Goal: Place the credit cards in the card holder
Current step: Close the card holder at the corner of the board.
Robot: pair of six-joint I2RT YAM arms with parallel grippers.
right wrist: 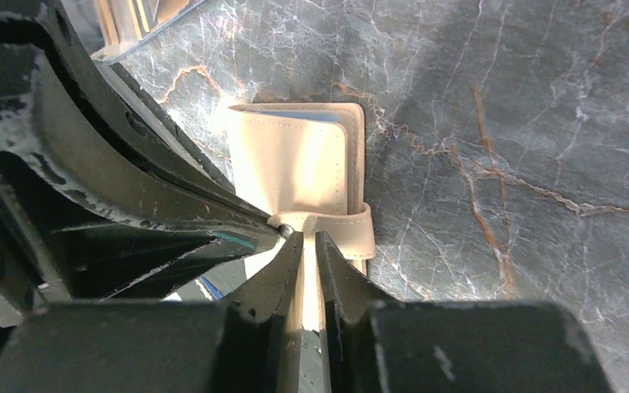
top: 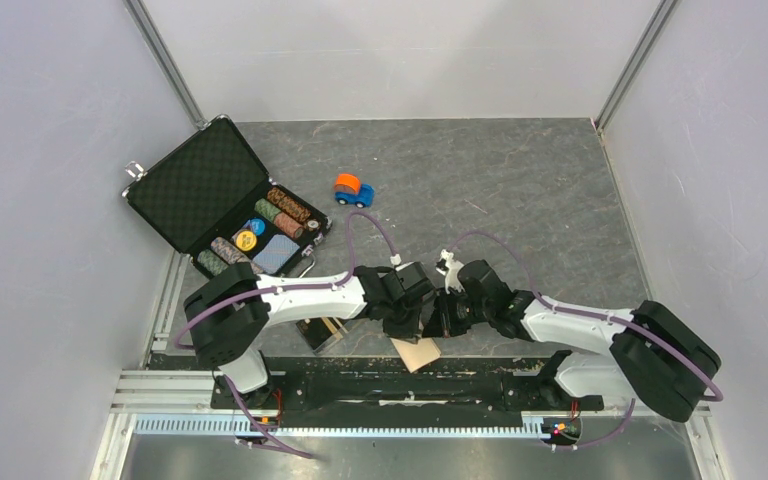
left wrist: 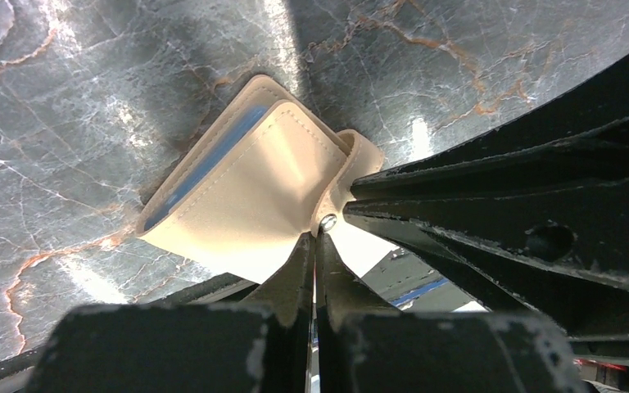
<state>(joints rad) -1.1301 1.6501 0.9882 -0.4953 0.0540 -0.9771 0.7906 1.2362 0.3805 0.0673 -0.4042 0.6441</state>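
Underneath everything, a dark veined table (top: pixel 520 190). Reaching inward over its near edge, left arm (top: pixel 300 295) and right arm (top: pixel 580 325), wrists meeting at the centre. At the far left, an open black briefcase (top: pixel 200 185), lid tilted back, rows of poker chips (top: pixel 285 210) in its tray. Under the left arm, a clear box (top: pixel 322 333) with a dark base, partly hidden. Between the two wrists, at the near middle of the table, the beige card holder (top: pixel 417 352), folded nearly closed; resting or lifted, hard to tell. Clenched tight on its cover, the left gripper (left wrist: pixel 318 233). Pinched onto it from the other side, the right gripper (right wrist: pixel 309 237), a strip of beige caught between its fingers beside the strap tab (right wrist: pixel 352 233). Well apart, toward the back, a small orange-and-blue toy car (top: pixel 353 189). Tucked inside the holder's fold, a light blue credit card (left wrist: pixel 205 168), only its edge showing. Right at the left fingertips, the metal snap stud (left wrist: pixel 326 221).
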